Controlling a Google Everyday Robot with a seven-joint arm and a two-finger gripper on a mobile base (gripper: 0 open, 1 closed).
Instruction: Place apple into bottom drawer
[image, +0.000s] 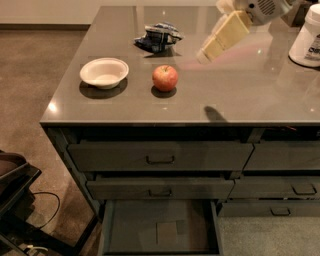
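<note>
The apple (165, 78), red with yellowish patches, sits on the grey countertop (240, 95) right of the white bowl (104, 72). The gripper (206, 53), with cream-coloured fingers, hangs above the counter to the right of and behind the apple, apart from it and holding nothing I can see. The bottom drawer (160, 230) is pulled open below the left stack, dark grey with a paler square patch on its floor. Nothing lies in it.
A crumpled blue snack bag (158, 36) lies behind the apple. A white canister (306, 37) stands at the counter's right edge. Two closed handled drawers (160, 159) sit above the open one. A neighbouring drawer stack (280, 190) is at right. Dark equipment (15, 185) stands on the floor at left.
</note>
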